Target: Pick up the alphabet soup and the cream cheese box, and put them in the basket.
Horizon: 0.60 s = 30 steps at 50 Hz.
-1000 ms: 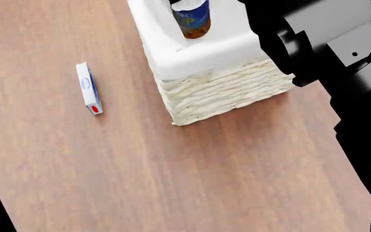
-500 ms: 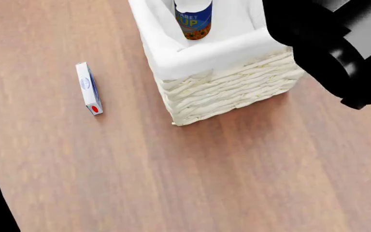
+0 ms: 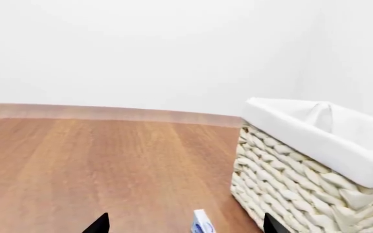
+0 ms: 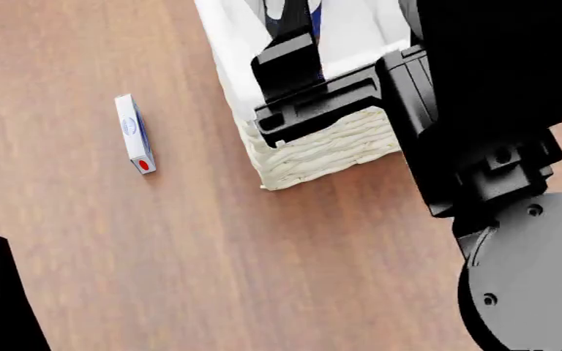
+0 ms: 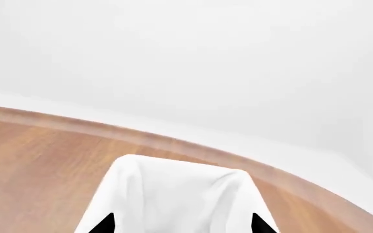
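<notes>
Wooden table [image 4: 164, 256], basket [image 4: 310, 157], cream cheese box [image 4: 135, 134]

**What we cannot see**

We see only a blue sliver of the alphabet soup [image 4: 315, 18], behind our right arm [image 4: 476, 110], which also covers much of the basket [image 4: 310, 157]. Each wrist view shows just two dark fingertips [image 3: 99, 224] at its edge. The cream cheese box [image 3: 203, 224] between the left end effector's fingertips is cut off.

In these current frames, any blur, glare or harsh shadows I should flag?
Head view: sharp, flat lighting, no glare, but the right arm blocks much of the basket and most of the alphabet soup. Left wrist view: crisp weave, cream cheese box cropped at the edge. Right wrist view: pale, low-contrast background.
</notes>
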Motion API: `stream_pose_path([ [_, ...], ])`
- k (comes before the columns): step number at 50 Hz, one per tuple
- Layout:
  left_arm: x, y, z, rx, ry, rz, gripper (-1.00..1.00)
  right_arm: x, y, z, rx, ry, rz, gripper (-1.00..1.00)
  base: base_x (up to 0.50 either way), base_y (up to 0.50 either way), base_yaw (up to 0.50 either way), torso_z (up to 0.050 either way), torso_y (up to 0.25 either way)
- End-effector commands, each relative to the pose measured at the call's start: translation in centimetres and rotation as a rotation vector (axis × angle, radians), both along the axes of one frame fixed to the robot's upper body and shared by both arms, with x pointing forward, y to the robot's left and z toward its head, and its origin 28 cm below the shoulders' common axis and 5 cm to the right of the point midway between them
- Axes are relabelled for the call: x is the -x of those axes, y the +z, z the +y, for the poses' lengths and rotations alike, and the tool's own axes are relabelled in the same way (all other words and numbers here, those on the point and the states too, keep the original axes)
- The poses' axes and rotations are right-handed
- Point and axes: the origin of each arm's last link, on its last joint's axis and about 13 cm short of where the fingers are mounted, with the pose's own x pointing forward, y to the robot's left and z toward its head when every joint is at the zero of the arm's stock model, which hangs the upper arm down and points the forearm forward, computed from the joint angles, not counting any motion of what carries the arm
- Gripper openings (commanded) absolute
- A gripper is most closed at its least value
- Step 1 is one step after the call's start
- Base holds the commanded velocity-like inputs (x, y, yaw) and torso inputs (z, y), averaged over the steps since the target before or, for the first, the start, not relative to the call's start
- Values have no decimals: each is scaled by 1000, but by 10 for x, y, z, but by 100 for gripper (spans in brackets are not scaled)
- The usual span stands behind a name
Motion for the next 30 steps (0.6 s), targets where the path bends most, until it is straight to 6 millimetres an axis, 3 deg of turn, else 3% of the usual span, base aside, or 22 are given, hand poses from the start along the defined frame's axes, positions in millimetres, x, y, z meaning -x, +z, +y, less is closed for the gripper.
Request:
stream_pose_path([
  [1,-2,1,-2,-11,-7,-7,100,43,-59,-7,-77,-23,-75,100,0,0,0,0,0],
  [5,-6,0,-2,-21,-2,-13,100,51,-80,-9,-77,-53,-92,100,0,0,0,0,0],
  [14,-8,-5,-7,-19,-36,7,100,59,-101,-8,-63,-107,-126,100,0,0,0,0,0],
  [20,-18,-7,-10,21,-56,35,100,59,-107,-7,-66,-116,-114,100,0,0,0,0,0],
  [30,-50,-3,-15,10,-49,50,100,59,-112,-5,-54,-120,-106,100,0,0,0,0,0],
])
